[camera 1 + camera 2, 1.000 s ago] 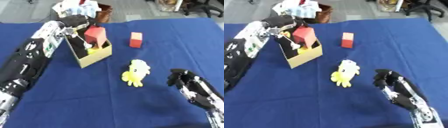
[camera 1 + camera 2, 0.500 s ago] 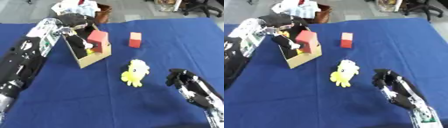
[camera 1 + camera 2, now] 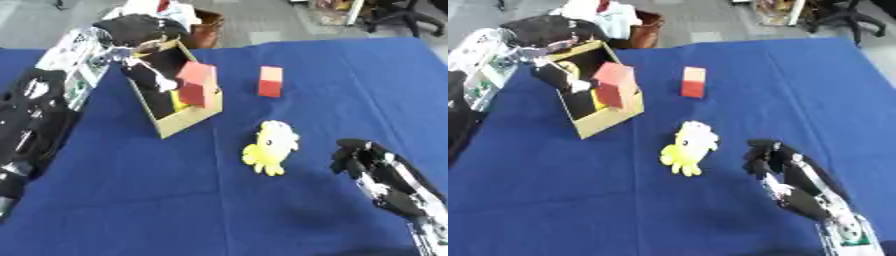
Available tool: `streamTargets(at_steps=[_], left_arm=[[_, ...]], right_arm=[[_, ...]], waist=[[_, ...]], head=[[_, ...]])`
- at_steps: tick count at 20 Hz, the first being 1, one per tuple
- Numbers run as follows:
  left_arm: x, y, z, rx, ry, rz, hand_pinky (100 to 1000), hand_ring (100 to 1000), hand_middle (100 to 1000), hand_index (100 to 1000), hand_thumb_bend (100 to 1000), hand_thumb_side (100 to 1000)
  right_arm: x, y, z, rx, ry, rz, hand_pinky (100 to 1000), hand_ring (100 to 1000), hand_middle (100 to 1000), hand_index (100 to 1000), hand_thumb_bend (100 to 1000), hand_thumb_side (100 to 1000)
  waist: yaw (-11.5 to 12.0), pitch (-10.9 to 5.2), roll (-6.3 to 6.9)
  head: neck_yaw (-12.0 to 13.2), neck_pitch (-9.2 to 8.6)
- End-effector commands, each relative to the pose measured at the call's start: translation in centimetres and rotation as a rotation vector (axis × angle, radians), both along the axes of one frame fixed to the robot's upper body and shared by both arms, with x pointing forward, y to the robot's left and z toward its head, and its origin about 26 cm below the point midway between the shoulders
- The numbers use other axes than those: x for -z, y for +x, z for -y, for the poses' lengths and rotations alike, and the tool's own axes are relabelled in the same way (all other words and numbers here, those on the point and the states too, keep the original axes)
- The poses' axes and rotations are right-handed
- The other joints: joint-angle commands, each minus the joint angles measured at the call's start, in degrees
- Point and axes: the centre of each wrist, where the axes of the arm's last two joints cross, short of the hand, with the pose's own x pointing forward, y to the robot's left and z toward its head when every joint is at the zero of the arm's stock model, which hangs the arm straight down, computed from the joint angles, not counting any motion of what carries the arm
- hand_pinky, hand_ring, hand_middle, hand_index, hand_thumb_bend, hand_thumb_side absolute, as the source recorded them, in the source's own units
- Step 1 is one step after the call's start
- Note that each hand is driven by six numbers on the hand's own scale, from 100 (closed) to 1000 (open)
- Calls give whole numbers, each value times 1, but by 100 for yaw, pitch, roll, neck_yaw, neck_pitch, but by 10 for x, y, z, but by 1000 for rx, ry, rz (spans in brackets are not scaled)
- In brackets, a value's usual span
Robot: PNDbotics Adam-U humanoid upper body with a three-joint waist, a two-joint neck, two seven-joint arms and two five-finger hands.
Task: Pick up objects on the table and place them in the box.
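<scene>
An open cardboard box (image 3: 188,116) stands at the table's far left. A red block (image 3: 197,84) leans tilted over its right wall, partly inside, and something yellow (image 3: 178,102) lies within. My left hand (image 3: 129,29) hovers over the box's far end, open; one finger (image 3: 149,74) hangs down into the box, apart from the block. Right of the box, a second red block (image 3: 270,81) stands on the blue cloth. Nearer me lies a yellow plush toy (image 3: 271,147). My right hand (image 3: 785,167) rests open at the lower right, right of the toy and holding nothing.
The blue tablecloth (image 3: 131,200) covers the whole table. Beyond its far edge sit a brown basket (image 3: 208,30) and white things (image 3: 162,10) on the grey floor. An office chair (image 3: 402,12) stands at the top right.
The red block has dropped from beside my left hand onto the box's right wall and tipped over. My left hand has risen a little. The right hand stayed put.
</scene>
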Motion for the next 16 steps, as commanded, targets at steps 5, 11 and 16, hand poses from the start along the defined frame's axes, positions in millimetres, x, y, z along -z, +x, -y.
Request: streamTargets(at_steps=[5,11,16], left_arm=[[-40,-48,-39,60,-323,93,850,749,726,902,100,312],[-17,-89,-58,112,-610,-29,850,726,677,895,100,423],[7,-116,-62,145,-796,-132,846,709,647,886,100,496]], right_arm=[[-44,26,16,-39,-134,153,617,634,650,845,100,449],[-68,52,15,-135,-322,243,642,673,698,884,100,364],[-82,78,12,-237,-554,297,701,777,798,939,100,218]], waist=[[104,-202,-45],[242,-201,-104],[332,-223,-136]], head=[[-133,-53],[-262,-52],[-371,-58]])
